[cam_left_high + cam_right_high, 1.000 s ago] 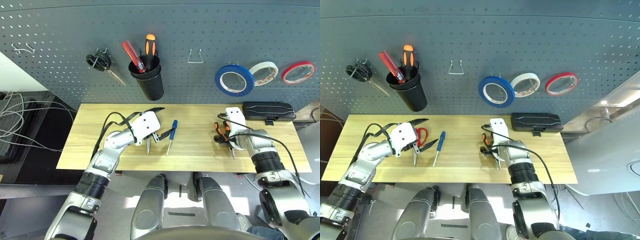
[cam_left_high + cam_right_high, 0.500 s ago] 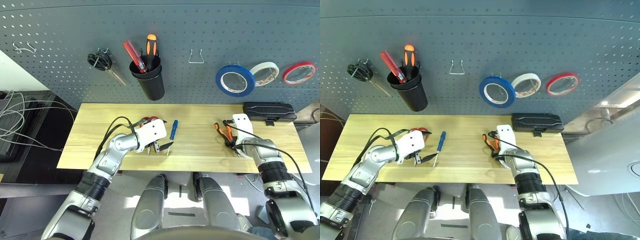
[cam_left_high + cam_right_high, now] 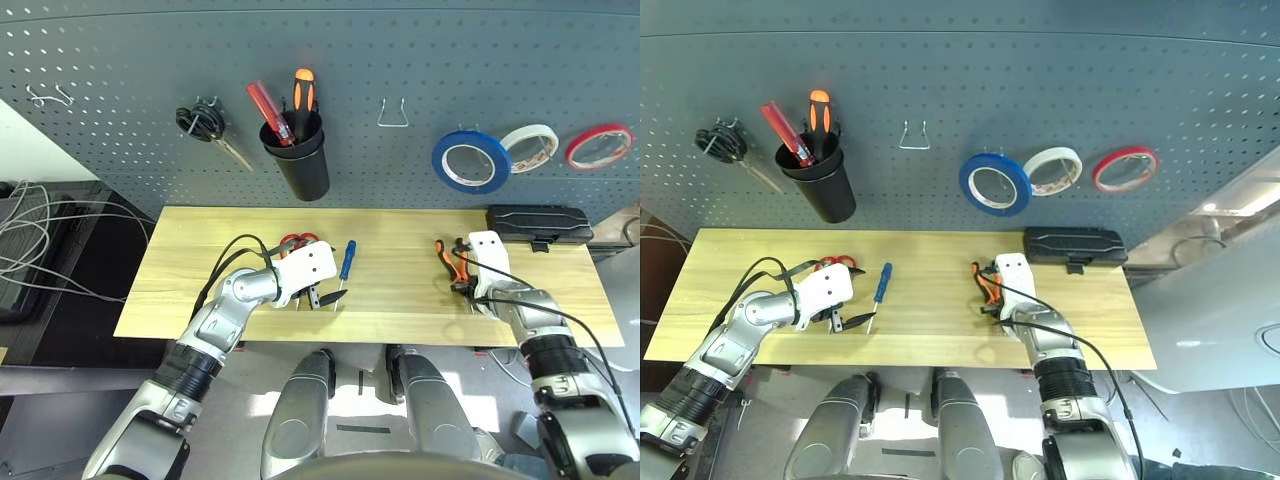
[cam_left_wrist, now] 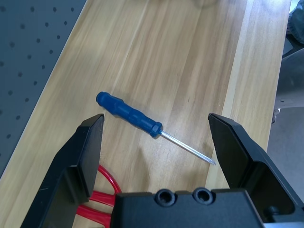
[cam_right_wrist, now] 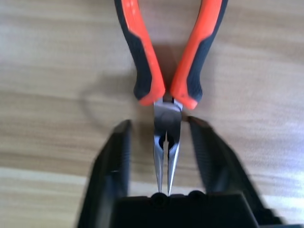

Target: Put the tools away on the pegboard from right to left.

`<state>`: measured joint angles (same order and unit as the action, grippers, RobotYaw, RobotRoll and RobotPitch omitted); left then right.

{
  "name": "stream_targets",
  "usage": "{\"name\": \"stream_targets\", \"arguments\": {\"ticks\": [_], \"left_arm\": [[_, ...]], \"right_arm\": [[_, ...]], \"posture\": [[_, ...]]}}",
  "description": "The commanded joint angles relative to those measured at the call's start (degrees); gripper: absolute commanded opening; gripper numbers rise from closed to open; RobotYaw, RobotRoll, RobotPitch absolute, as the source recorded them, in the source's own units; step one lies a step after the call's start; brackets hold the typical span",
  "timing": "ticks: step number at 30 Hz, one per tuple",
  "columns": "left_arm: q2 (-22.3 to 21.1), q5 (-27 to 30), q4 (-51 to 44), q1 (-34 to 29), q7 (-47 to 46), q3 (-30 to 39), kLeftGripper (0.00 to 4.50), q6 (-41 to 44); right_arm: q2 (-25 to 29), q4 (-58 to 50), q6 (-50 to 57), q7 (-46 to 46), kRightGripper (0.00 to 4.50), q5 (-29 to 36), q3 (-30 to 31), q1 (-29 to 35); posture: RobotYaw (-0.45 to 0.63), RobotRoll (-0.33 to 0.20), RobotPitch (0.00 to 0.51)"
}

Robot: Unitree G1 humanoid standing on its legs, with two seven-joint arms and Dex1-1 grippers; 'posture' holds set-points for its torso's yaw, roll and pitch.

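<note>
Your landmark is the pegboard, the dark perforated panel rising behind the wooden table. On it, the blue tape roll already hangs toward the right side, with an empty metal hook to its left and the black cup holder left of that.

Below the hook, the table's middle lies bare, giving you open room between the two arms. Below the cup holder, the left gripper sits with its jaws spread wide and holding nothing; the small blue-handled screwdriver lies flat between its fingers, its tip close to the table's front edge. The red-handled scissors lie just beside that gripper, partly under it.

Below the blue tape roll, the right gripper has its fingers partly open, flanking the nose of the orange-and-black-handled pliers without clamping it. The pliers lie flat on the wood.
</note>
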<state>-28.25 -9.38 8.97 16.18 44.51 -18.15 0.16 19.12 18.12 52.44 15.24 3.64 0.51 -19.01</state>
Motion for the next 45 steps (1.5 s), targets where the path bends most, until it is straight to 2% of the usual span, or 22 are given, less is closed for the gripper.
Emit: {"name": "stream_targets", "arguments": {"ticks": [1, 3, 4, 8, 19, 26, 37, 44, 45], "left_arm": [[-0.49, 0.21, -0.61, -1.48, 0.28, -0.06, 4.50, -0.17], [-0.65, 0.31, -0.73, -1.72, 0.30, 0.06, 4.50, -0.20], [-0.73, 0.34, -0.74, -1.81, 0.31, 0.10, 4.50, -0.24], [-0.82, 0.46, -0.73, -2.00, 0.28, 0.17, 4.50, -0.31], [-0.90, 0.58, -1.16, -2.42, 0.05, 0.35, 4.50, -0.12], [-1.24, 0.55, -2.33, -3.54, -0.14, 0.55, 4.50, 0.32], [-0.38, 0.44, -2.08, -3.35, -0.43, 0.17, 4.50, 0.53], [-0.34, 0.36, -1.95, -3.18, -0.26, 0.06, 4.50, 0.47], [-0.32, 0.36, -1.90, -3.13, -0.25, 0.06, 4.50, 0.46]], "right_arm": [[1.24, -1.37, 2.91, 1.16, 3.62, 0.34, 0.11, 3.49], [2.15, -2.50, 3.25, 1.59, 4.31, 0.49, -0.45, 4.51], [2.35, -2.28, 2.40, 1.70, 4.45, 0.59, -0.82, 4.88], [1.93, 1.52, -2.12, 1.33, 4.45, 0.55, -2.07, 4.02], [-2.98, 17.18, -13.13, -0.95, 4.45, -0.81, -1.75, -5.76], [-4.83, 18.07, -12.63, -1.35, 4.45, -1.29, -1.73, -8.60], [-3.64, 16.29, -8.59, -0.02, 4.45, -2.17, -0.32, -8.10], [-3.38, 14.25, -6.64, 0.09, 2.07, -2.40, 0.08, -7.76], [-3.21, 13.31, -6.79, 0.28, 1.89, -2.47, 0.29, -7.53]], "posture": [[0.02, 0.000, 0.254], [0.01, 0.000, 0.255], [0.01, 0.000, 0.255], [0.01, 0.000, 0.256], [0.03, 0.000, 0.267], [0.03, 0.000, 0.273], [0.03, 0.000, 0.277], [0.02, 0.000, 0.276], [0.02, 0.000, 0.276]]}}
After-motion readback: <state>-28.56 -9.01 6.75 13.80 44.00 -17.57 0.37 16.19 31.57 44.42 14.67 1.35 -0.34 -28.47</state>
